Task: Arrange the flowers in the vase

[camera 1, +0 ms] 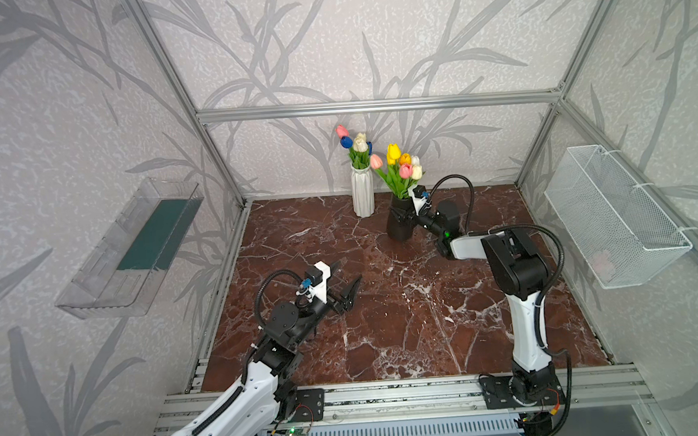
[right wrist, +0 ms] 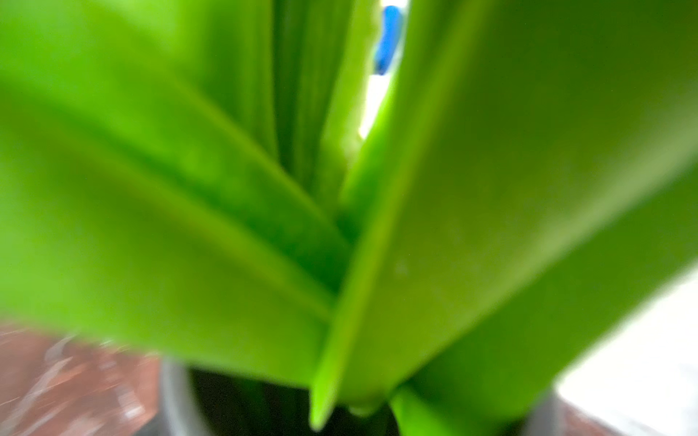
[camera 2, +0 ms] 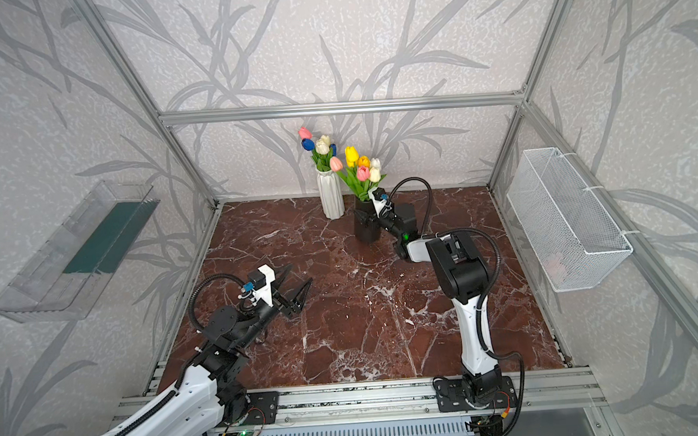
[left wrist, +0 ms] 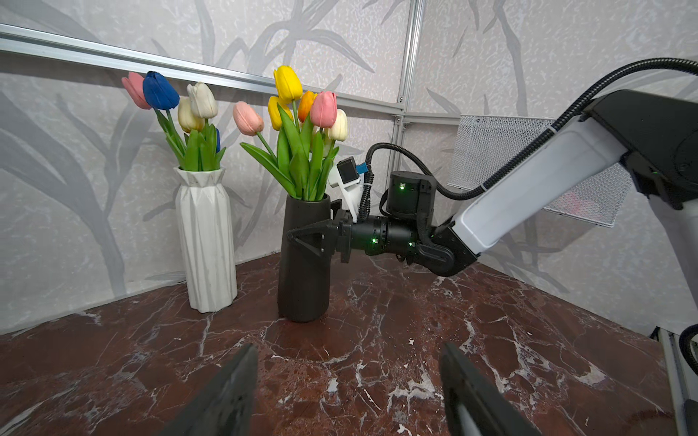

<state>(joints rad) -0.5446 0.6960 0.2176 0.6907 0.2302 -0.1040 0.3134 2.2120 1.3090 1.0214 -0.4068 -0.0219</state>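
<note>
Two bunches of flowers stand at the back of the marble floor. Pink, blue and cream tulips (camera 1: 355, 144) (left wrist: 181, 102) fill a white ribbed vase (camera 1: 362, 193) (camera 2: 330, 197) (left wrist: 206, 241). Yellow, orange, pink and white tulips (camera 1: 400, 164) (left wrist: 302, 113) stand in a black vase (camera 1: 400, 231) (camera 2: 367, 234) (left wrist: 302, 287). My right gripper (camera 1: 397, 215) (camera 2: 363, 217) (left wrist: 298, 234) is shut around the black vase's upper body, one finger (left wrist: 308, 238) across its front. Blurred green leaves (right wrist: 340, 188) fill the right wrist view. My left gripper (camera 1: 349, 270) (camera 2: 301, 273) (left wrist: 349, 349) hangs open and empty over the floor, nearer the front left.
A clear plastic tray (camera 1: 133, 249) hangs on the left wall and a white wire basket (camera 1: 612, 211) on the right wall. Aluminium frame posts ring the red marble floor (camera 1: 387, 328). The two vases stand close together.
</note>
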